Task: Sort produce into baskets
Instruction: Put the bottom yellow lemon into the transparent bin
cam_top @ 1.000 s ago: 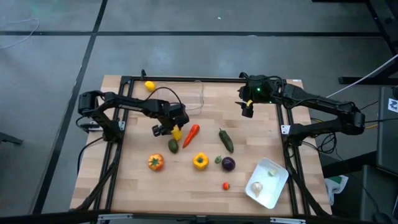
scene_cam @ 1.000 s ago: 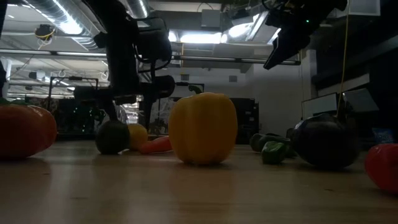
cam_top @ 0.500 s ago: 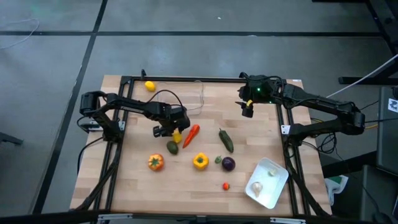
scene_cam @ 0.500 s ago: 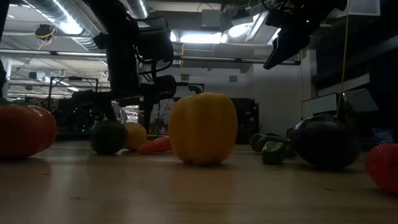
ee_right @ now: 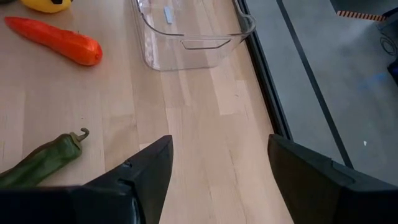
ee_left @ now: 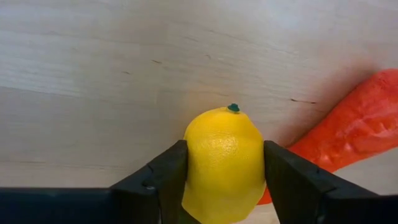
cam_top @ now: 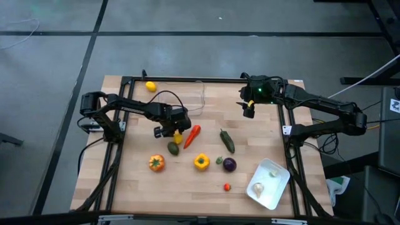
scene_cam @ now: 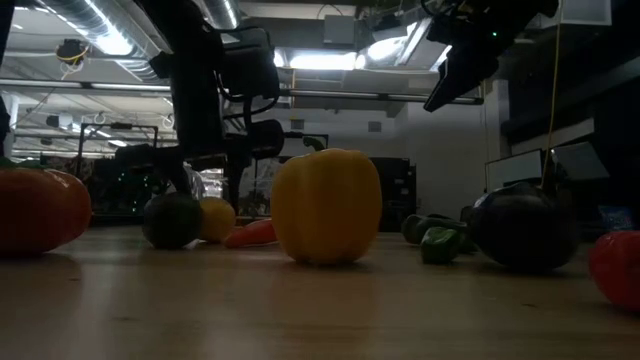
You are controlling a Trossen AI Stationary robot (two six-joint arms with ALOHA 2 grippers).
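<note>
Left end effector (ee_left: 224, 180): clenched on lemon (ee_left: 224, 163), one finger each side; low over worktop (cam_top: 134, 178), left-centre.
Lemon's neighbours: red carrot-like piece (cam_top: 192, 135) just beside it on the right; dark green round piece (cam_top: 174, 147) just in front, nearer the front edge.
Front of worktop: orange tomato (cam_top: 156, 163), yellow pepper (cam_top: 200, 162), small green piece (cam_top: 219, 160), purple ball (cam_top: 229, 164), small red piece (cam_top: 227, 186).
White tray (cam_top: 279, 185): front-right corner, w/ two pale pieces inside.
Mid: green pepper (cam_top: 227, 141), apart from the carrot piece.
Back: clear tub (ee_right: 186, 31) at far edge; 2nd lemon (cam_top: 150, 86) left of it, outside.
Right end effector (ee_right: 217, 171): fingers spread, holding nothing, raised over back-right area.
</note>
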